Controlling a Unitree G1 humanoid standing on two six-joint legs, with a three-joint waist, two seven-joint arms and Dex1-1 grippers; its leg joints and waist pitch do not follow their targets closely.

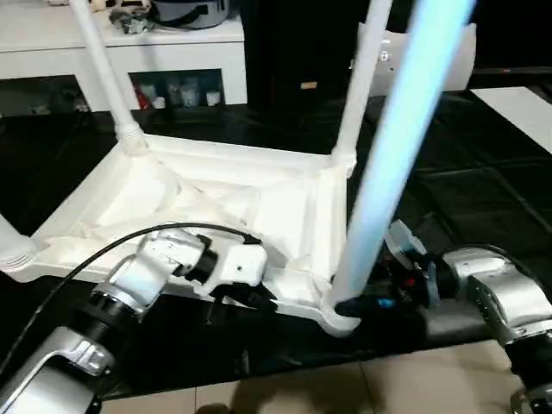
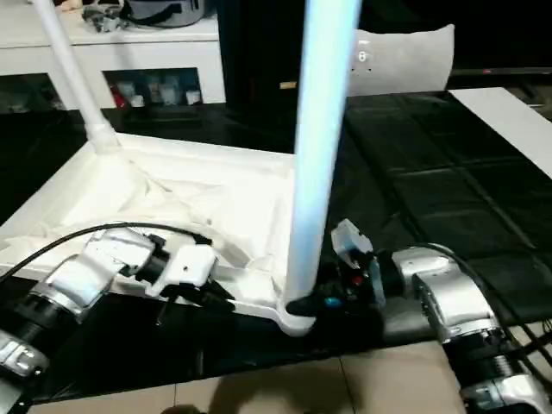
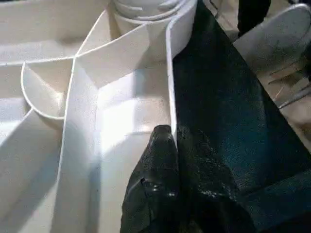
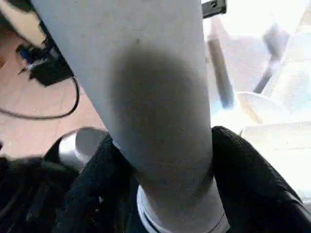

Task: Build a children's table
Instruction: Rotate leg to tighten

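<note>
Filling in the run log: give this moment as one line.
left gripper: shut on tabletop rim | right gripper: around near-corner leg base | far legs: seated

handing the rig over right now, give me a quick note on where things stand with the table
Left gripper: shut on the near rim of the upturned tabletop, steadying it.
Right gripper: fingers either side of the near right leg, low down by its corner socket; they look closed on it.
Tabletop lies underside up on the black-covered work table.
Done: two far legs stand in their sockets; the near right leg stands upright in its socket, but I cannot tell if it is fully seated.
The near left socket sits at the picture's edge; I cannot tell whether it holds a leg.
Left: check seating, then turn the table upright.
</note>
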